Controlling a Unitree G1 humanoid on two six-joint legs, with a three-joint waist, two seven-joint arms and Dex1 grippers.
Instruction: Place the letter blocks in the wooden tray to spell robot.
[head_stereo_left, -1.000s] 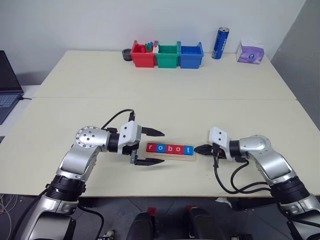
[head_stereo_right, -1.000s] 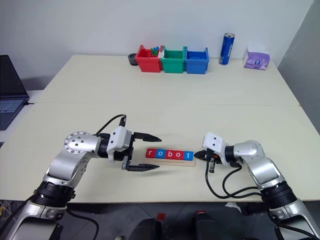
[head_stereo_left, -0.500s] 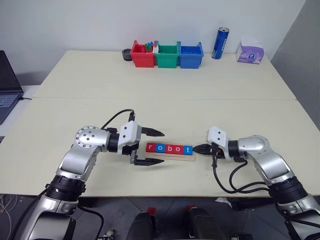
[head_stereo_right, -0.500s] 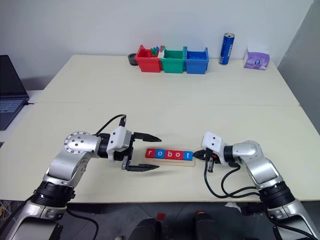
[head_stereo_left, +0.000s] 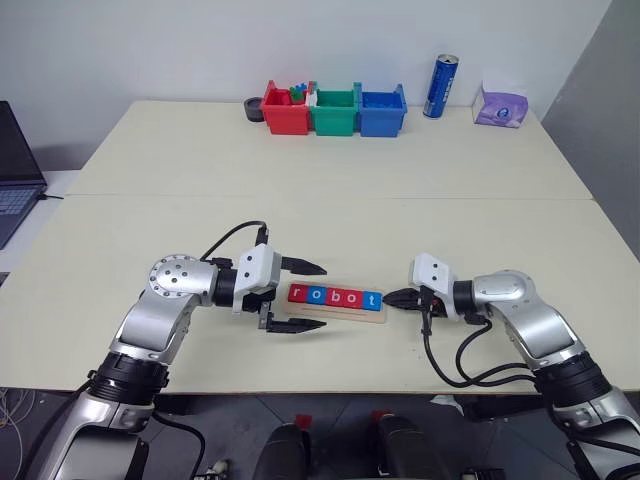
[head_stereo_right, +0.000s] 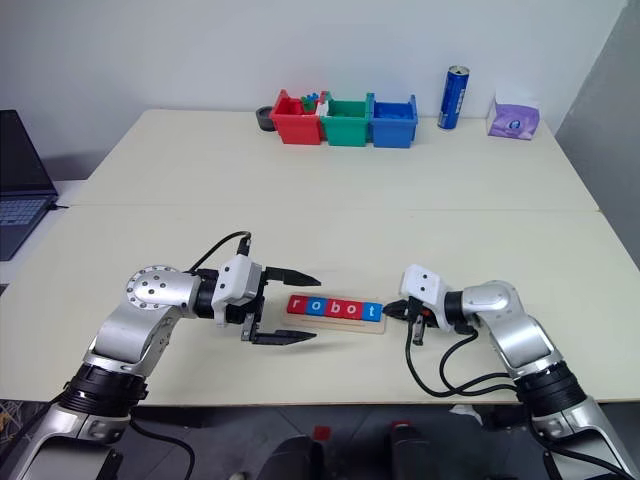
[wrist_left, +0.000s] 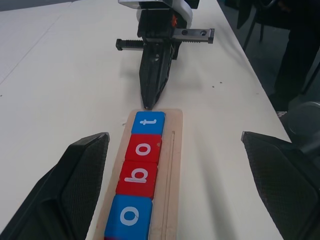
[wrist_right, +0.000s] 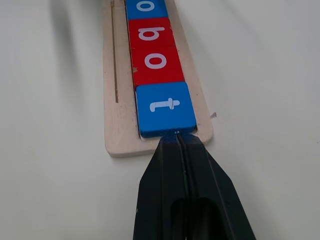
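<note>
Left eye view shows the wide cream table (head_stereo_left: 320, 215) with both arms low at its near edge, and against the earlier frames the scene has slid slightly: the tray now sits a touch farther toward the robot's left on the table, with both grippers shifted the same way. The long pale wooden tray (head_stereo_left: 330, 310) lies between the grippers, and the five flat square letter blocks (head_stereo_left: 330, 296) lie in a row in it, red r, blue o, red b, red o, blue t, reading robot. The left gripper (head_stereo_left: 308, 296) hovers at the r end, its two black fingers (wrist_left: 75, 185) spread wide on either side of the tray and touching nothing, as before. The right gripper (head_stereo_left: 392, 298) has its fingers pressed together into one point, whose tip meets the outer edge of the blue t block (wrist_right: 165, 107) at the tray's end.
</note>
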